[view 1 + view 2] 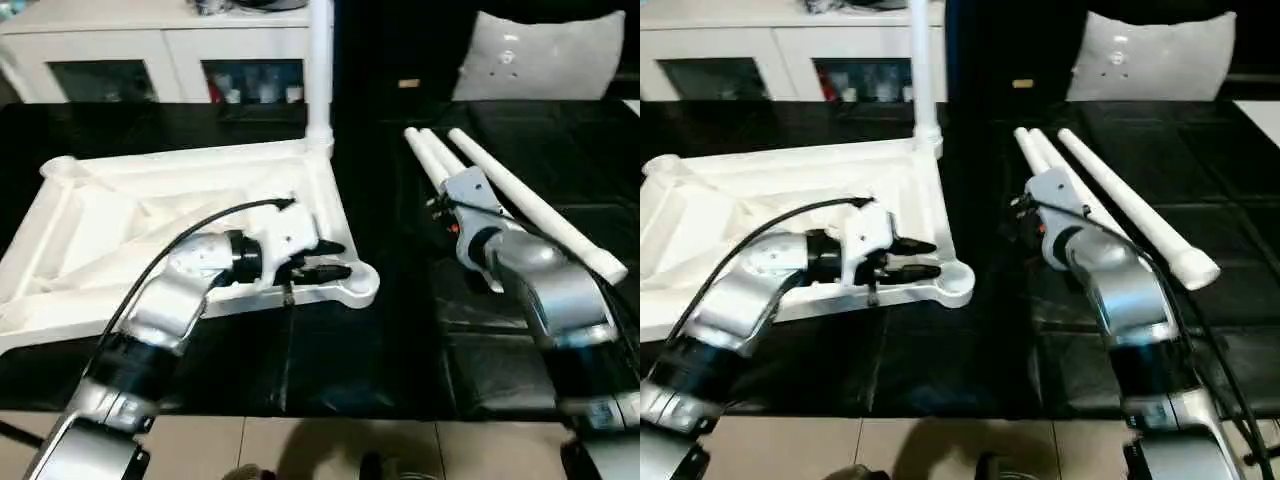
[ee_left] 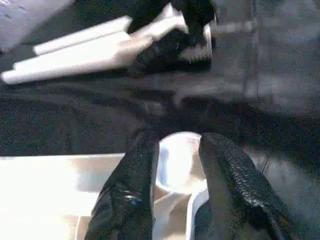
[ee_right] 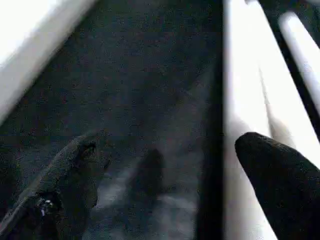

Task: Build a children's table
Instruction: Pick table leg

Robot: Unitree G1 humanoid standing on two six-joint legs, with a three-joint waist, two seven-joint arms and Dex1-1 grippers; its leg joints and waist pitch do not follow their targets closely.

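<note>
The children's table lies upside down on a black surface, its white top (image 1: 120,230) showing ribs. One leg (image 1: 320,70) stands upright in the far right corner socket. Three loose legs (image 1: 545,215) lie side by side to the right. My left gripper (image 1: 338,259) hovers at the near right corner socket (image 1: 362,287), and its black fingers (image 2: 135,175) stand a little apart with the socket's round hole (image 2: 176,155) between them. My right gripper (image 3: 172,150) is wide open just above the black surface beside a lying leg (image 3: 245,100), holding nothing.
A white cabinet (image 1: 150,50) with glass doors stands behind the work surface, and a grey cushion (image 1: 545,55) leans at the back right. A tan floor strip (image 1: 300,450) runs along the near edge. Black surface separates the table top from the loose legs.
</note>
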